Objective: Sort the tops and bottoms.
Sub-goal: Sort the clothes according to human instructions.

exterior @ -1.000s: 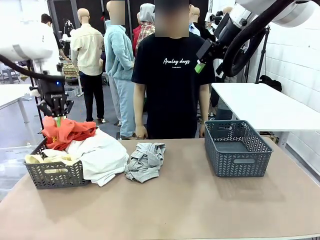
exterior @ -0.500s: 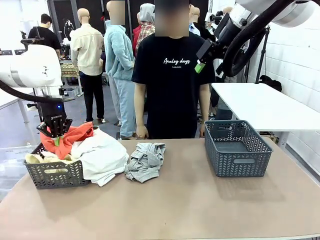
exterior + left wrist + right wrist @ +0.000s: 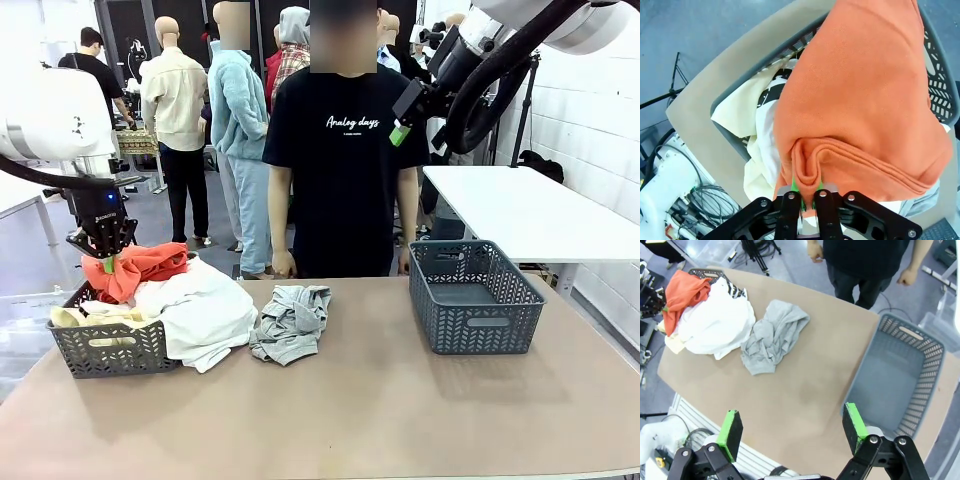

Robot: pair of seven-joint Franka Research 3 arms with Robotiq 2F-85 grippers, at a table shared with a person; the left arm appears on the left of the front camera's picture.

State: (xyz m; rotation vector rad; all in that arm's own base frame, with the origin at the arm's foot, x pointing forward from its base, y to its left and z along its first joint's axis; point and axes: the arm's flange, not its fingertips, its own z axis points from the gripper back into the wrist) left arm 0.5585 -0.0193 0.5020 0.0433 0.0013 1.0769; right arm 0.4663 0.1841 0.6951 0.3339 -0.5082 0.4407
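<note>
Left tool [image 3: 806,196] clamped on a fold of the orange-red garment [image 3: 140,268], which rests on the clothes in the left basket [image 3: 105,352]. Grey garment [image 3: 292,322] lies on the surface [image 3: 380,410]. Right tool [image 3: 792,422] high up, jaws spread, empty.

The left end effector [image 3: 807,200] pinches a fold of the orange-red garment [image 3: 865,100] above the grey basket [image 3: 940,85] of clothes.

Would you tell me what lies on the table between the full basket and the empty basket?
In the front view, a crumpled grey garment lies there, beside the white garment spilling from the full basket; bare table runs on to the empty basket.
</note>
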